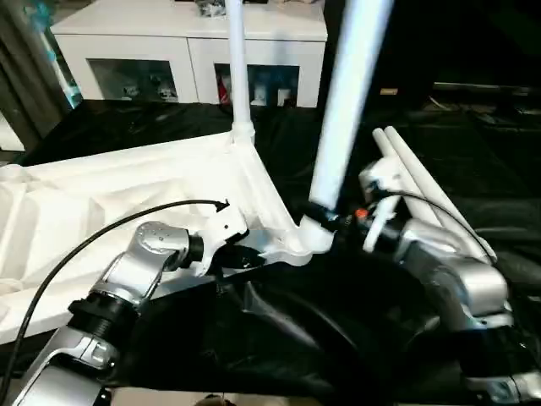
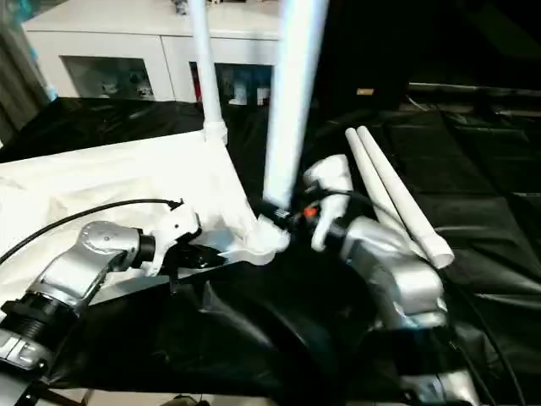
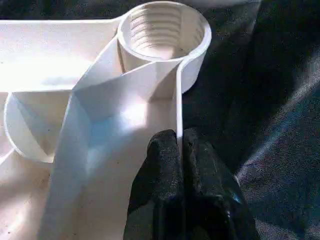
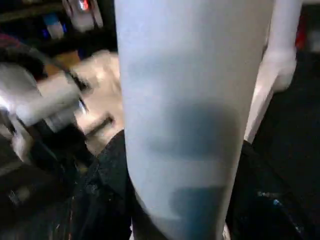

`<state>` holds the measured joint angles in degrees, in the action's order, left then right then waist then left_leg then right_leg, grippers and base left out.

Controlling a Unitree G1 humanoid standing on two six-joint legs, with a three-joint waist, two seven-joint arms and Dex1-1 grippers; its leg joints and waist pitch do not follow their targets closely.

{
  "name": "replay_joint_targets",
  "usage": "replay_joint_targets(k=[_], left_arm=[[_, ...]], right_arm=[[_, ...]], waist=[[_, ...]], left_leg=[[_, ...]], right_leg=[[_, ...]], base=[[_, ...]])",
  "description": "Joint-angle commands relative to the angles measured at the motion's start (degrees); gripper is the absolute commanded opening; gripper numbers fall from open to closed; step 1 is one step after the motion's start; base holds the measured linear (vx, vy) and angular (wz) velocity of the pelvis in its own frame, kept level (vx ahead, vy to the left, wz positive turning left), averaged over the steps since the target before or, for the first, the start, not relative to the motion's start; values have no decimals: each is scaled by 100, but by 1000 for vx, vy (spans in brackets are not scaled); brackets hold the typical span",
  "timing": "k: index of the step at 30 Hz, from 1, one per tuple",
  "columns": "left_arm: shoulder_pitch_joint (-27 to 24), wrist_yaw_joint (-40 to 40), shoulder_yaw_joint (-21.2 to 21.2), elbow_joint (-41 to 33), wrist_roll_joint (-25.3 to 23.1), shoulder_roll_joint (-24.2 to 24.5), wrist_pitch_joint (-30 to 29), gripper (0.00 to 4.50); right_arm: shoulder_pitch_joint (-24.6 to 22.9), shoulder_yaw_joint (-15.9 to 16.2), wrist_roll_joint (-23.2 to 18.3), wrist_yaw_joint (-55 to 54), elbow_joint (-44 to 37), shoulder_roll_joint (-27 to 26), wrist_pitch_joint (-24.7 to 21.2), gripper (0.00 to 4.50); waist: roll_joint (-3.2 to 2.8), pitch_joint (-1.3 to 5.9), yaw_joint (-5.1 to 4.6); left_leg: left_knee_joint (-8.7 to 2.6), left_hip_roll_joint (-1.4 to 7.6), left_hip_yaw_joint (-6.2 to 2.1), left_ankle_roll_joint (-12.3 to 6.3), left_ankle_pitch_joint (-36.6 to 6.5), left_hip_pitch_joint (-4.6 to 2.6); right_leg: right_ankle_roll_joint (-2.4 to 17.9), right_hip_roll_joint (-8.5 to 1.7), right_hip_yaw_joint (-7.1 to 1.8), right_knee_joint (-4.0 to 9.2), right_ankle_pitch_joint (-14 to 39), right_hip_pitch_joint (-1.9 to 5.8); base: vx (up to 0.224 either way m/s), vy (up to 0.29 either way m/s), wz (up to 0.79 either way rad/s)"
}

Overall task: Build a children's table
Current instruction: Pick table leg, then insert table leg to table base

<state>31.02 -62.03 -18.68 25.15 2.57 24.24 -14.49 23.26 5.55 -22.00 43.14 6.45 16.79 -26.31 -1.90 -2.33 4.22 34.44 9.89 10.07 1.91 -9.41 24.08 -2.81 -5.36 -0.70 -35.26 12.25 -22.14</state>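
While left gripper (image 3: 180, 150) pinches tabletop (image 1: 101, 203) rim, right gripper (image 1: 334, 222) clasps upright leg (image 1: 347, 101)

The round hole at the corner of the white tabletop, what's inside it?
Inside the round hole are ridged rings, like screw threads, running round its wall. Its bottom is too bright to make out.

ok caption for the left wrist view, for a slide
Left gripper pinching the rim of the upturned white plastic tabletop beside an empty threaded corner socket.

L hand (image 3: 181, 165) pinched shut, R hand (image 1: 331, 222) clamped.
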Motion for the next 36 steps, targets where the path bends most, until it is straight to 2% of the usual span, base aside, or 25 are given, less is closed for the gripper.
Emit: replay_joint_targets(k=[1,4,5,6,8,12,18,21,24,26,30,32,34,35,36], left_arm=[[66,73,5,-66,47,-82,195,45],[65,114,94,-74,69,-62,176,57],[55,100,86,-91,49,-36,173,76],[54,118,85,-78,17,-18,213,91],[45,121,119,-46,0,15,256,102],[18,-41,168,-62,31,147,215,102],[16,-48,163,-6,-26,249,243,102],[-28,-128,148,-16,-7,306,133,102],[-62,-123,181,-43,31,296,86,68],[-77,-135,195,-58,63,286,49,54],[-139,-193,172,-127,100,296,-22,23],[-163,-193,160,-155,85,304,-29,4],[-180,-167,186,-175,94,294,-45,1],[-177,-134,207,-171,93,289,-33,0],[-177,-128,210,-171,94,288,-31,0]], right_arm=[[195,-1,93,27,297,-28,198,188],[375,-71,84,23,776,-185,443,188],[398,-78,88,35,840,-206,486,188],[423,-103,80,23,897,-237,515,188],[471,-146,50,36,986,-304,556,188],[591,-169,42,86,1168,-412,677,188],[715,-167,53,116,1364,-490,858,188],[829,-175,106,150,1603,-555,995,188],[863,-129,187,169,1725,-569,1085,188],[890,-90,247,182,1819,-576,1150,188],[978,-41,351,144,2066,-614,1268,188],[1017,-10,381,160,2157,-626,1304,188],[1049,47,447,225,2239,-619,1312,188],[1059,145,548,279,2280,-590,1295,188],[1061,161,566,288,2288,-586,1294,188]], waist=[[66,378,-2],[46,369,11],[38,366,11],[24,373,7],[33,378,9],[18,397,12],[9,388,10],[27,381,7],[15,382,8],[40,381,6],[29,380,8],[57,373,5],[48,367,1],[72,363,-5],[63,364,-3]], left_leg=[[-448,214,-30,-2,-1088,-249],[-460,224,-26,30,-1276,-266],[-465,229,-28,43,-1297,-265],[-470,227,-34,76,-1300,-261],[-467,224,-36,68,-1211,-256],[-450,212,-33,5,-1021,-255],[-463,219,-30,46,-1172,-268],[-472,220,-28,74,-1272,-269],[-476,224,-28,99,-1272,-270],[-474,221,-23,84,-1221,-265],[-470,221,-23,52,-1218,-261],[-476,230,-21,21,-1255,-262],[-480,230,-20,32,-1302,-265],[-484,231,-18,47,-1342,-264],[-485,232,-23,53,-1332,-264]], right_leg=[[1463,-179,0,319,117,119],[1424,-191,-9,349,468,95],[1423,-191,-10,350,495,88],[1409,-180,-4,338,464,91],[1377,-167,-2,323,273,103],[1432,-155,13,288,-82,111],[1467,-156,10,291,12,108],[1476,-163,7,305,199,99],[1460,-159,6,301,214,94],[1465,-155,7,301,141,99],[1486,-167,5,301,156,101],[1489,-170,2,309,278,95],[1476,-166,3,316,355,85],[1456,-168,-1,328,447,86],[1449,-167,0,320,454,87]], base=[[0,0,0],[0,0,0],[0,0,0],[0,0,0],[0,0,0],[0,0,0],[0,0,0],[0,0,0],[0,0,0],[0,0,0],[0,0,0],[0,0,0],[0,0,0],[0,0,0],[0,0,0]])
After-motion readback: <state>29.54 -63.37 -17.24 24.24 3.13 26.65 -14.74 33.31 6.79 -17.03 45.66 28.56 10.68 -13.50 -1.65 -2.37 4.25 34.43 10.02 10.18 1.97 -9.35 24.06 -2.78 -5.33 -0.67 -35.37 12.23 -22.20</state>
